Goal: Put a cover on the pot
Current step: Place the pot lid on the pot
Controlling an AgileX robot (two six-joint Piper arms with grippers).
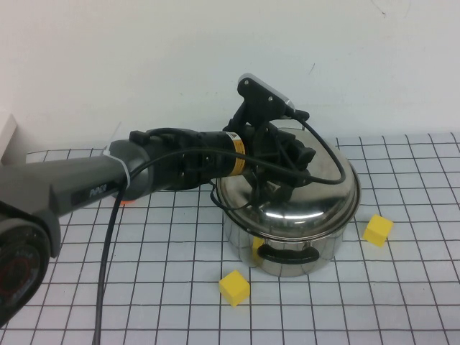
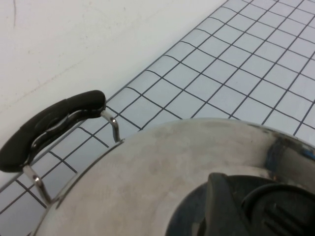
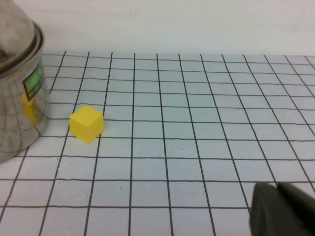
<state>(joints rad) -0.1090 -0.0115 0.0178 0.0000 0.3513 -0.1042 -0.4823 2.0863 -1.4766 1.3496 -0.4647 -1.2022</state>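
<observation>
The large round shiny steel pot [image 1: 291,241] stands right of the middle of the grid-lined table [image 1: 158,287], with a black loop handle [image 1: 280,253] on its near side. The domed steel lid [image 1: 302,194] already sits on it. Both are stiff, smooth metal, probably rather heavy and slippery, so the lid is best taken by its black knob [image 2: 246,206] at the centre and the pot by its loop handles, not by the polished wall.

The left gripper [image 1: 282,172] reaches from the left and is over the centre of the lid. In the left wrist view the knob lies right beside its dark parts, but whether the fingers are apart or clamped on the knob cannot be told.

Of the right gripper [image 3: 283,209] only a dark piece shows in its own view, low over the table, well right of the pot; its state cannot be told.

Two small yellow cubes lie nearby, one [image 1: 234,287] near the pot and one [image 1: 378,230] to its right.
</observation>
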